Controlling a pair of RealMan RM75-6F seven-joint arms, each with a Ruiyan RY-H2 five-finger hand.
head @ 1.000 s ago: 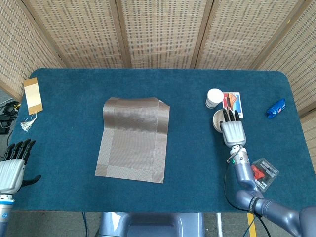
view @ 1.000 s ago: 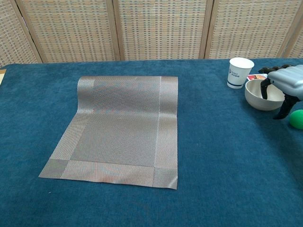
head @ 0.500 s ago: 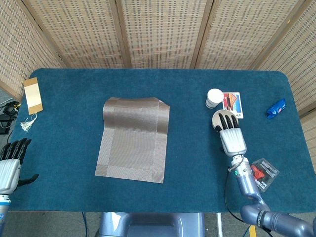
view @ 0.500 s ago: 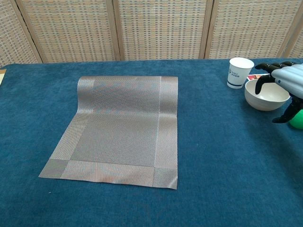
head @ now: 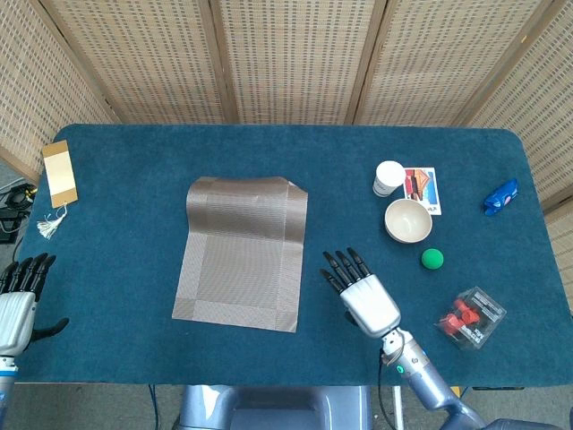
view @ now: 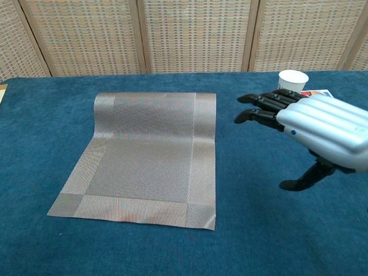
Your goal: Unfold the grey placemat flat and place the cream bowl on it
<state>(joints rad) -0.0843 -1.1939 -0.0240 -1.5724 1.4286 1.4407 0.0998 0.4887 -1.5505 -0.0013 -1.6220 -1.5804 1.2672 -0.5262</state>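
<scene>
Head view, nearest first: the right hand [head: 365, 296] hovers over the blue carpeted table [head: 116, 233], palm down, fingers spread and straight, holding nothing. It sits just right of the woven grey placemat [head: 243, 253], with a strip of bare table between them. At the near left edge the left hand [head: 18, 300] is partly out of frame, fingers extended and apart, also empty.

The placemat lies mostly flat in the table's middle; its far edge is curled over and its far right corner is folded in. Right of it and well apart, the round cream bowl [head: 408, 220] stands upright and untouched, with open table all around its left side. A small green ball [head: 432, 259] lies just beyond the bowl's near right. A white paper cup [head: 388, 177] and a printed card [head: 422, 190] sit just behind the bowl.

Only this view shows the bowl, the ball, and a red item in clear packaging [head: 468, 316] near the right front. The chest view shows the right hand large, blocking the bowl, and shows the placemat's far edge as a rolled lip.
</scene>
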